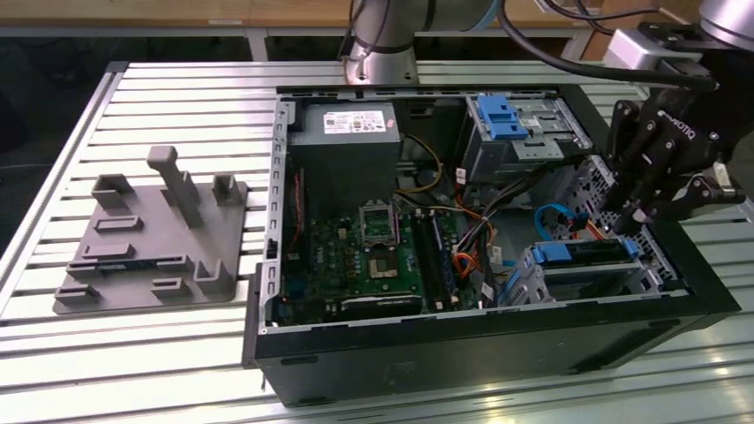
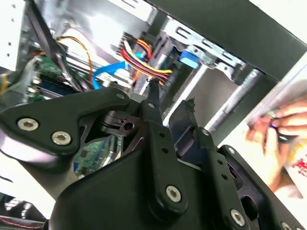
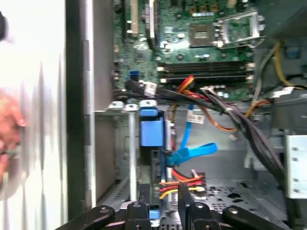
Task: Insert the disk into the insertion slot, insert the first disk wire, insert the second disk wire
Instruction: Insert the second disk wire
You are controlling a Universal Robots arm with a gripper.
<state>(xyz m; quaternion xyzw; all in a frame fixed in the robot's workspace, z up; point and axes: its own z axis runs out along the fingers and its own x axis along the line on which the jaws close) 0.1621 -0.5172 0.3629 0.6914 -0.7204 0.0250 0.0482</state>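
the disk (image 1: pixel 585 254) sits inside the insertion slot (image 1: pixel 595 283), framed by the silver cage walls, in the case corner on the exterior view's right. the gripper (image 2: pixel 171 100) hangs just beside the cage, over the wires that run to it. its fingers (image 2: pixel 154 115) are parted by a narrow gap with nothing between them, so it grips nothing. the second disk wire (image 3: pixel 196 152) loops down beside the disk; i cannot tell whether its dark plug is seated. a red-and-yellow wire bundle (image 3: pixel 175 183) lies nearest the fingertips, but it is not in hand

to do this step well, take the plug by its hard body, not by the wires, so it can't swivel in the grip. square it to the socket on the disk's edge before pushing, since a keyed plug jams when tilted. push straight and gently, easing off if it resists. keep the light-blue cable and the dark cable bundle (image 3: pixel 240 120) out from under the fingers. a person's hand (image 2: pixel 276 127) is just outside the case wall (image 2: pixel 230 33), so slow moves suit
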